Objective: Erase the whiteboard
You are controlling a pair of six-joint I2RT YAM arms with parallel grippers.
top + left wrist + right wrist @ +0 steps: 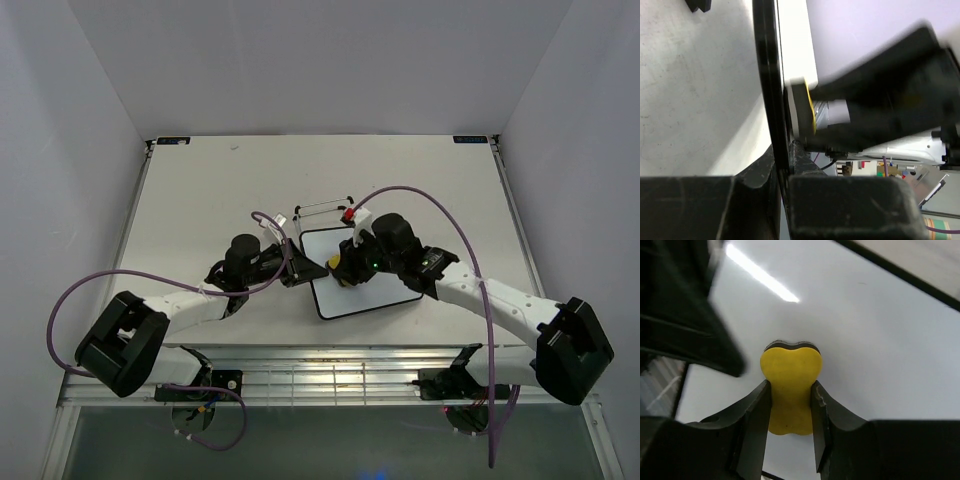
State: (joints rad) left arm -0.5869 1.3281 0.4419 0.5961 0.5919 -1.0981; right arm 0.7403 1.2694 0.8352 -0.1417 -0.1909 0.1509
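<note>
R gripper (pixel 790 397) pinches yellow eraser (pixel 791 367) flat on whiteboard (pixel 372 292) mid-worktop, nearer front edge; L gripper (pixel 782 170) clamps its frame. No writing visible, wiping prob nearly done

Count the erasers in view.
1: the yellow eraser, pinched in the right gripper and held against the whiteboard near its left edge in the top view. The arms may hide others.
</note>
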